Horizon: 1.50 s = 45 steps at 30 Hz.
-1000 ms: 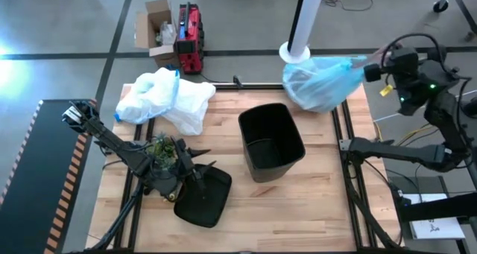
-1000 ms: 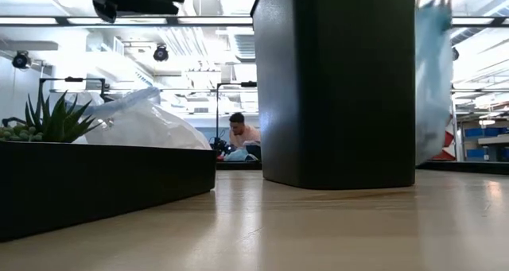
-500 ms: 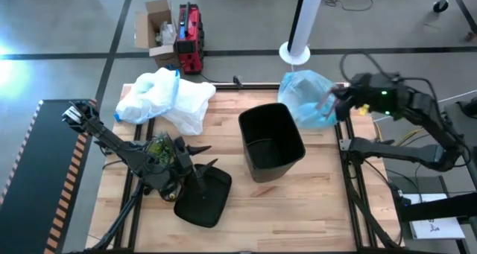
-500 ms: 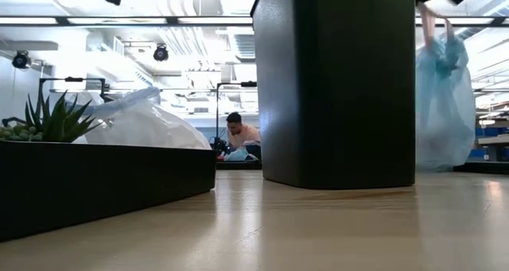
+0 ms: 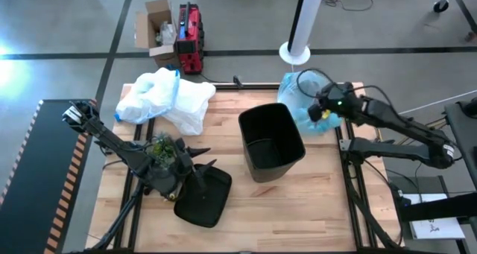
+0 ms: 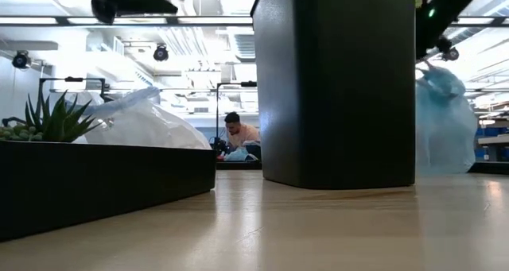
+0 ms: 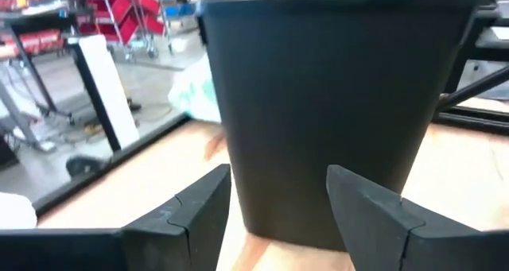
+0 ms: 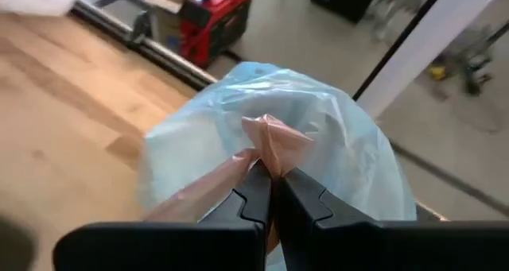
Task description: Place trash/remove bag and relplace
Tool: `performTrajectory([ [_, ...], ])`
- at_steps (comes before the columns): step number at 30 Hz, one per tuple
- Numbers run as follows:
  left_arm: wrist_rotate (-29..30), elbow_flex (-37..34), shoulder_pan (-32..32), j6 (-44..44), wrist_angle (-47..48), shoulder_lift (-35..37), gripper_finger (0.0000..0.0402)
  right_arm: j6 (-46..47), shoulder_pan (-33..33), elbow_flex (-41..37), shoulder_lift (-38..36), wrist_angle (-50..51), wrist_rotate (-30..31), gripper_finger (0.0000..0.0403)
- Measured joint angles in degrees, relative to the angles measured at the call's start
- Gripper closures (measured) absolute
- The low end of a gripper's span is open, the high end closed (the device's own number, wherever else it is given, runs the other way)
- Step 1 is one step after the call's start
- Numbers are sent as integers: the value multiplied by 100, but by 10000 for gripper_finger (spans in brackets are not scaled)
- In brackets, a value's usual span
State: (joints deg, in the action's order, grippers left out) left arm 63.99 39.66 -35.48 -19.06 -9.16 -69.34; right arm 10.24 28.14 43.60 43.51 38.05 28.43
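Note:
The light-blue bag (image 5: 304, 96) stands on the table's far right part, beside the black bin (image 5: 270, 141), which is upright with no liner in it. My right gripper (image 5: 322, 111) is shut on the bag's gathered top. My left gripper (image 5: 203, 159) hovers open at the near left, its fingers (image 7: 203, 199) pointing at the bin's wall (image 7: 334, 104) with nothing between them. The trash is hidden. A white bag (image 5: 164, 97) lies on the table's far left part. My right gripper pinches the pink gathered top (image 8: 274, 140) of the bag between its two fingers. They come from the table's right side, slanting down. The bag (image 6: 441, 124) hangs slack below the hold, and its bottom rests on the table.
A flat black tray (image 5: 203, 198) lies at the near left, and a small green plant (image 5: 160, 148) shows beside my left arm. A white pole (image 5: 302, 23), a red case (image 5: 190, 38) and a cardboard box (image 5: 155, 29) stand on the floor beyond the far edge.
My right gripper has come down and toward the table's left, from beyond the far right corner to beside the bin, tipping downward and staying shut. The blue bag has sunk with it and now sits on the table, where it hung clear before.

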Motion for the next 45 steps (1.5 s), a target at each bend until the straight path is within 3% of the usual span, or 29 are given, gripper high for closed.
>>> performTrajectory([
  [7,-3,-2,0,-808,672,0,200,-112,0,-1186,479,-1569,337,378],
  [11,0,-7,0,-1067,852,-57,197,-80,1,-1417,982,-1768,287,316],
  [15,-1,-7,-9,-1158,860,-311,195,40,-9,-1060,1427,-1618,-81,246],
  [21,-1,-7,-7,-1180,783,-867,200,385,-11,60,2009,35,-1086,162],
  [26,1,-7,-7,-1180,723,-1240,205,511,-15,817,2478,1595,-1733,129],
  [35,9,-7,-79,-1156,761,-1635,203,872,-204,1618,2917,3484,-1900,120],
  [45,10,-11,-81,-1169,815,-1773,190,956,-583,3051,2646,4336,-1902,121],
])
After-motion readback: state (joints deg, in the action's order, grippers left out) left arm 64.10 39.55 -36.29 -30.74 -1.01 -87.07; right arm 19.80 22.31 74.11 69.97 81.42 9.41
